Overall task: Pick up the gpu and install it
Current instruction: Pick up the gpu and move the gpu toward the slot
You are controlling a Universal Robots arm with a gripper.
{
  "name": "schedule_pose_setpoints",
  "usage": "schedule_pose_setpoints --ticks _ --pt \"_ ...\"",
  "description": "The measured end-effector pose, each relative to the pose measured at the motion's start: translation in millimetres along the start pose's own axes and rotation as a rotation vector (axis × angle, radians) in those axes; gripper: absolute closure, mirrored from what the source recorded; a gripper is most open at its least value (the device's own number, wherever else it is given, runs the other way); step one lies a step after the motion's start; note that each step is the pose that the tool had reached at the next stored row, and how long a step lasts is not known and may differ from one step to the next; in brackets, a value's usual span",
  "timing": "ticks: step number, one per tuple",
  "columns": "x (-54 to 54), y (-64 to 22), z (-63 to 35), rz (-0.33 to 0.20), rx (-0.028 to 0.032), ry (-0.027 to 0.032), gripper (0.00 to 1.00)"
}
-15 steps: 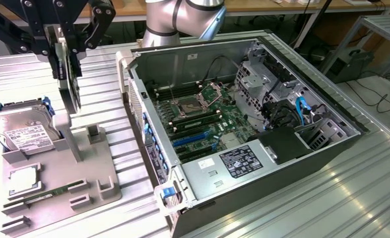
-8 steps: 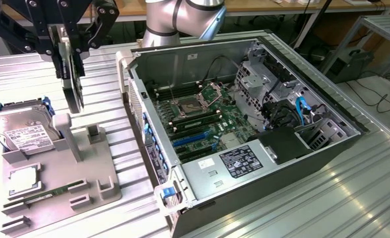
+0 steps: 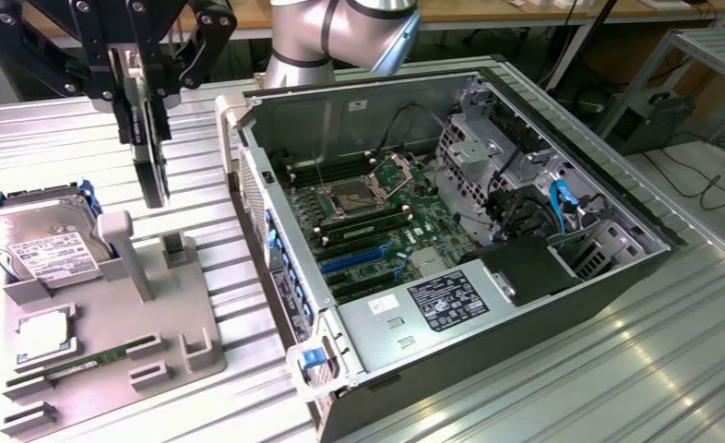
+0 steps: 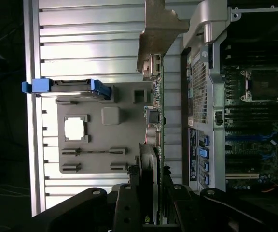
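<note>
Item: gripper (image 3: 141,88), clamped on the gpu (image 3: 153,161).
GPU: held upright on edge between the fingers, hanging beneath them.
Below gripper: grey parts holder (image 3: 104,341) with hard drive (image 3: 42,245).
Beside gripper, toward the exterior view's right: open computer case (image 3: 486,378).

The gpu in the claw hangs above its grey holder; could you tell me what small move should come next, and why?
Probably a sideways carry toward the open case. The claw grips the gpu on edge above the grey holder, on the exterior view's left of the case. The blue slots sit inside it.
</note>
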State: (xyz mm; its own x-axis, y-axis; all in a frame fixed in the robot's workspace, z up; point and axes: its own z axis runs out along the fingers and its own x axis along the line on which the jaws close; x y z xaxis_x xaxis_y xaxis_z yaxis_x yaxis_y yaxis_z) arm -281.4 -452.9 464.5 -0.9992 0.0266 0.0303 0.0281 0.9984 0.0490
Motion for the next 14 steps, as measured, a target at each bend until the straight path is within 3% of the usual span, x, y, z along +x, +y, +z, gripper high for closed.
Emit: schedule_pose_setpoints --ticks 14 --pt "-14.2 0.4 -0.4 0.000 0.0000 0.0000 0.73"
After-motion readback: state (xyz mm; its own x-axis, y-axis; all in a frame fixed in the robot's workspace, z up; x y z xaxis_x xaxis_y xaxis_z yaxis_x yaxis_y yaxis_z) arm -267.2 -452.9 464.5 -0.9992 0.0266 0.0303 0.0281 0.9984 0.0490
